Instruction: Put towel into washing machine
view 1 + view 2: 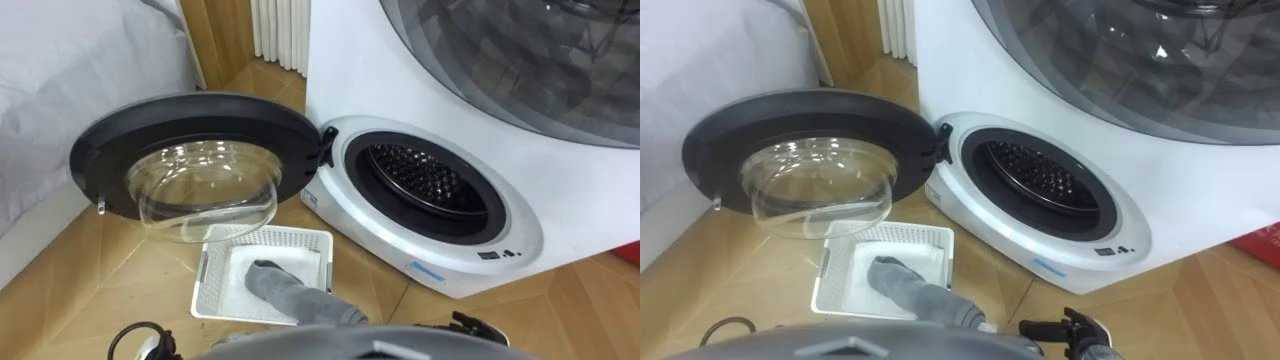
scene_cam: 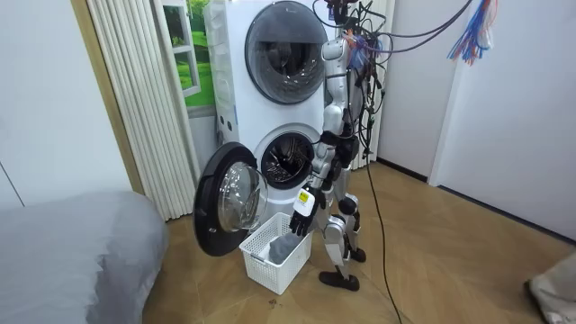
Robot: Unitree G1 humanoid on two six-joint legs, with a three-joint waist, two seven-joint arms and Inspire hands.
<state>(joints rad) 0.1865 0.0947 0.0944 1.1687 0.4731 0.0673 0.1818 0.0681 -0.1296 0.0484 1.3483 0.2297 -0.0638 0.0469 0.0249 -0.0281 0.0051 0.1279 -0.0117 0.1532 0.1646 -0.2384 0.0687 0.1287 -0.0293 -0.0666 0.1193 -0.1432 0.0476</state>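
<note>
Grey towel (image 1: 285, 290) lies in the white basket (image 1: 262, 237). One end rests at the basket's centre. The other runs over the basket's edge nearest the robot. The basket stands on the wood floor (image 1: 90, 280), below the open door (image 1: 190, 110) and just beside the washer (image 1: 350, 60). The drum (image 1: 425, 180) opening is clear, and no laundry shows in its visible part.

The right hand (image 1: 1072, 325) shows at the lower edge of the eye views, near the towel's nearer end and apart from it. Its fingers are apart. The room view places the robot at the basket, standing, with one arm lowered toward it.

Status (judgement): the towel is not yet picked up, so grasping is the step in hand.

Hazards from here:
- Grasping one end only. The free length would trail, catch the basket's edge and drag or tip the basket.
- Shallow insertion. Cloth left over the drum's lip would hang out and block the door.
- Arm path. The door stands just beside the basket, so a wide swing could strike it.
</note>
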